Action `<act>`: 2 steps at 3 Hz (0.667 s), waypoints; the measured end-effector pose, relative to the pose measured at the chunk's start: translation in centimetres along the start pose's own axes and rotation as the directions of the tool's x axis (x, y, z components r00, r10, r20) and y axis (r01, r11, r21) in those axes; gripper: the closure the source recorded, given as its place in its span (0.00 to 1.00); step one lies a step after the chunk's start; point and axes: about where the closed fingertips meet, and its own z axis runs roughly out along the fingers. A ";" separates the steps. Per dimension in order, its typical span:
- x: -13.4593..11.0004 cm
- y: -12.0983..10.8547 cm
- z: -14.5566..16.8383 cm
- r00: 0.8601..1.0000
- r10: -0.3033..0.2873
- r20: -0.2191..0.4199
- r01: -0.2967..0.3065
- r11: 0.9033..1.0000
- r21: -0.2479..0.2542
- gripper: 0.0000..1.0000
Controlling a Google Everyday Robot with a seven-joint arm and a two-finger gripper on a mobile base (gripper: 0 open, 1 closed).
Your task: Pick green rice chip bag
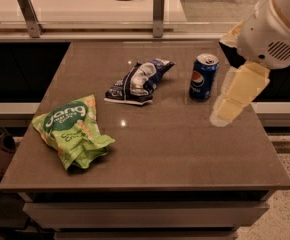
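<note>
The green rice chip bag (71, 131) lies crumpled on the near left part of the brown table (175, 149); it is light green with a dark green oval logo. My gripper (224, 114) hangs from the white arm (277, 24) over the right side of the table, just right of the cola can. It is far to the right of the green bag and holds nothing that I can see.
A dark blue and white snack bag (138, 81) lies at the middle back of the table. A blue cola can (203, 77) stands upright to its right, close to my gripper. A white counter with metal posts (157, 9) runs behind the table.
</note>
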 end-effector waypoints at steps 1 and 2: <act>-3.4 1.5 2.6 0.993 0.005 0.120 0.001 0.998 -0.055 0.00; -6.4 3.9 4.5 0.973 0.000 0.230 0.021 0.996 -0.090 0.00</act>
